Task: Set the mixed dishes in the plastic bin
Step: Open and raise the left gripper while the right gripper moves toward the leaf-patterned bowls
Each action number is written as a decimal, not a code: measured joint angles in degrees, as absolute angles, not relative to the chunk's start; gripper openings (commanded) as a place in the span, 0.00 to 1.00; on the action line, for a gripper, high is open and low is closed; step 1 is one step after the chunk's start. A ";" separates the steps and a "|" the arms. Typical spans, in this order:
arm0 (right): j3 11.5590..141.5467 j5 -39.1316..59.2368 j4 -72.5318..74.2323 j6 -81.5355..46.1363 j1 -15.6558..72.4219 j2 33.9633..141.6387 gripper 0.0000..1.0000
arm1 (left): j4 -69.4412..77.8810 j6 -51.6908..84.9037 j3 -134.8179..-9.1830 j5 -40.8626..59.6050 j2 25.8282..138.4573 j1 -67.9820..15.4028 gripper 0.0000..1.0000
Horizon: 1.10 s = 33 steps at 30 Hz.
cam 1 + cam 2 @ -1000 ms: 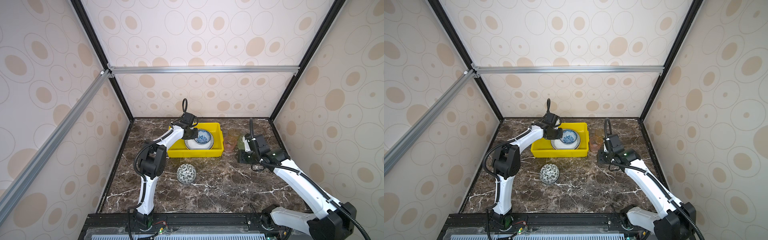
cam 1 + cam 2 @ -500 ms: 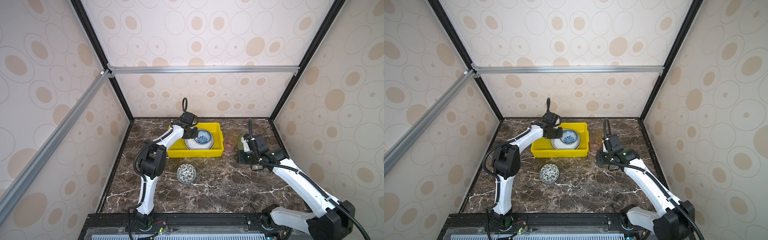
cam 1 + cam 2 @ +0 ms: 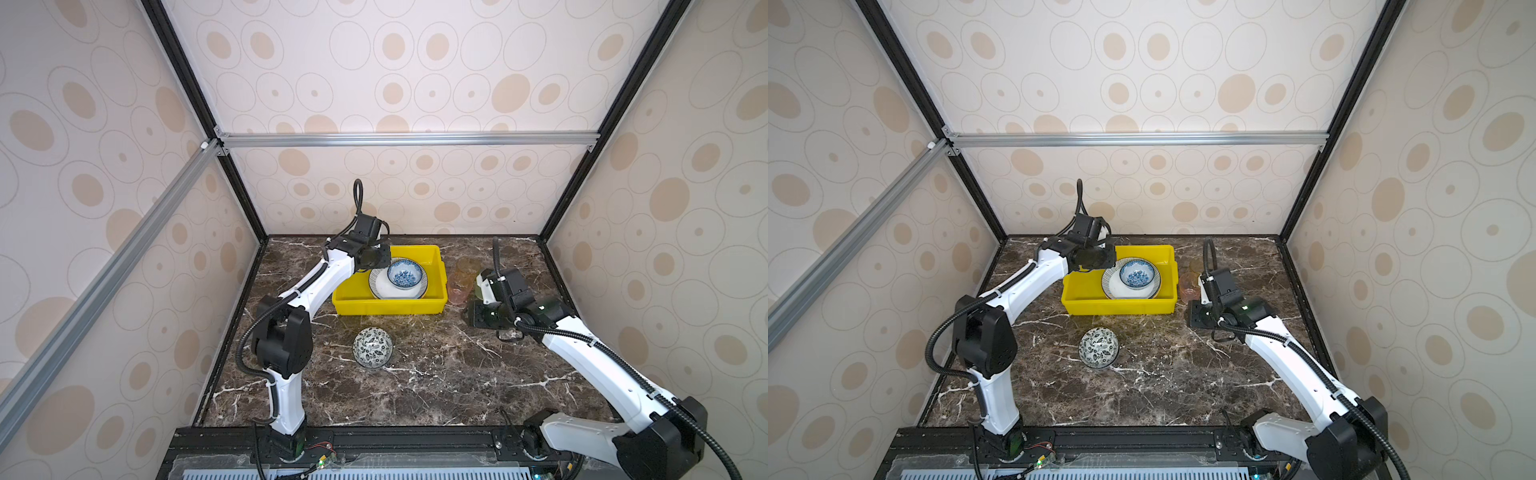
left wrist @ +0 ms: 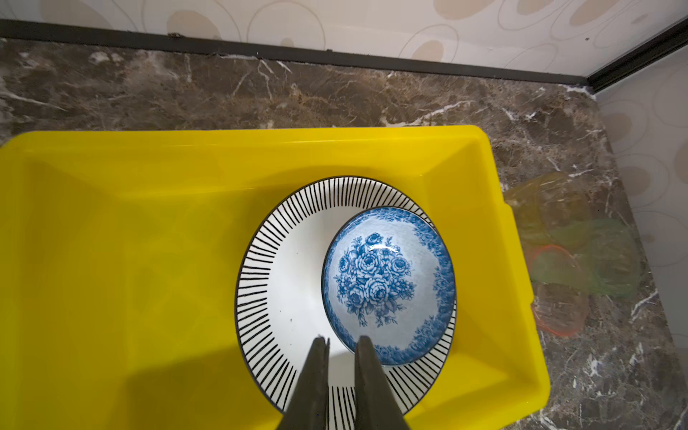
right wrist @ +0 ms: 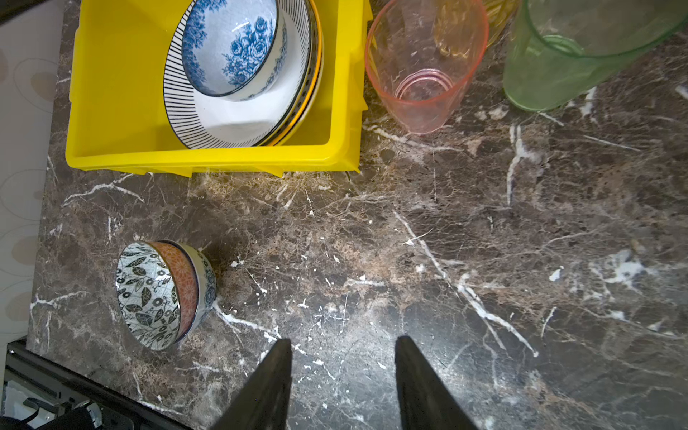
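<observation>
The yellow plastic bin [image 3: 388,308] already holds a striped-rim plate [image 3: 384,291] toward its right wall, with the blue-floral bowl [image 3: 405,274] resting on it. The left gripper [image 4: 342,340] reaches in from the bin's back left corner; its fingers are parted by a narrow slit with nothing between them, the tips well above the bowl. In front of the bin's near wall, well apart from it, a black-white bowl [image 3: 372,347] sits mouth-up on the brown marble tabletop [image 3: 436,386]. The pink cup [image 5: 424,70], amber cup [image 3: 467,264] and green cup [image 5: 558,56] stand upright just beside the bin's right wall, long axes vertical. The right gripper [image 5: 342,342] hangs off the bin's front right corner, half-spread and empty, with the cups ahead of its fingers, so I judge this arm the nearer for them. Wallpapered panels close in behind the bin.
</observation>
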<state>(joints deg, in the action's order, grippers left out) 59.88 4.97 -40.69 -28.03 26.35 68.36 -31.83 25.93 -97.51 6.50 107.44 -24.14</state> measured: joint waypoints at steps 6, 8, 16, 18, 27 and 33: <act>61.06 4.73 -40.66 -28.93 29.80 70.41 0.48 | -31.48 25.61 -89.60 4.95 99.81 -24.14 0.16; 61.87 4.49 -40.51 -29.21 31.14 71.24 0.48 | -31.11 25.50 -86.46 4.56 97.19 -24.12 0.16; 65.19 3.75 -38.94 -30.17 36.97 76.51 0.48 | -30.11 25.34 -74.30 3.79 85.38 -24.05 0.16; 66.06 3.62 -38.39 -30.41 38.41 78.15 0.48 | -30.06 25.28 -72.23 3.22 82.67 -23.97 0.17; 70.59 2.94 -37.69 -30.85 43.55 84.53 0.47 | -29.80 25.30 -63.75 1.80 71.68 -22.41 0.18; 73.03 2.68 -37.71 -30.96 45.65 86.85 0.47 | -29.74 25.34 -59.66 2.11 68.01 -21.67 0.18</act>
<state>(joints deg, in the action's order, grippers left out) 73.03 2.68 -37.71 -30.96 45.65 86.85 -29.74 25.34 -59.66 2.11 68.01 -21.67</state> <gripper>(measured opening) 0.473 0.179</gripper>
